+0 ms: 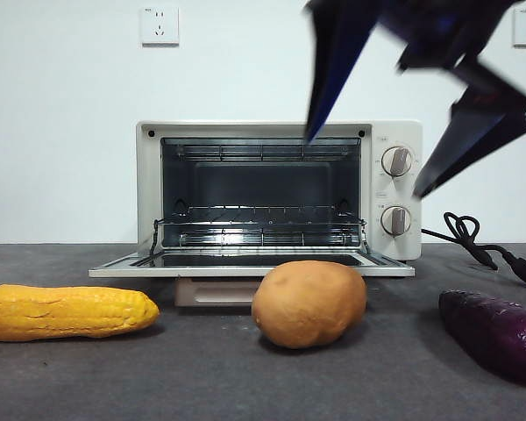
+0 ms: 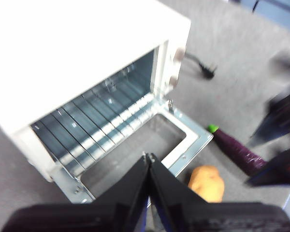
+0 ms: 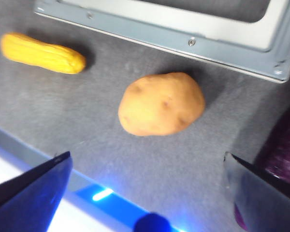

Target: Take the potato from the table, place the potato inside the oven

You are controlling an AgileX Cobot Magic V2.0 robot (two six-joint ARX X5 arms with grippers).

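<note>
The tan-orange potato [image 1: 309,303] lies on the dark grey table [image 1: 210,377], just in front of the oven's lowered door [image 1: 245,263]. The cream-white oven [image 1: 276,189] stands open with its wire rack bare. My right gripper [image 1: 365,165] hangs open and blurred, high at the right above the potato and apart from it. In the right wrist view the potato [image 3: 162,104] lies on the table beyond that gripper's [image 3: 147,157] wide-spread jaws. My left gripper [image 2: 147,158] is shut on nothing, up over the oven's [image 2: 87,58] door, with the potato [image 2: 207,182] below to one side.
A yellow corn cob [image 1: 66,311] lies at the left of the table and a dark purple eggplant at the right. The oven's black power cord [image 1: 486,250] trails behind on the right. Two wall sockets sit on the white wall.
</note>
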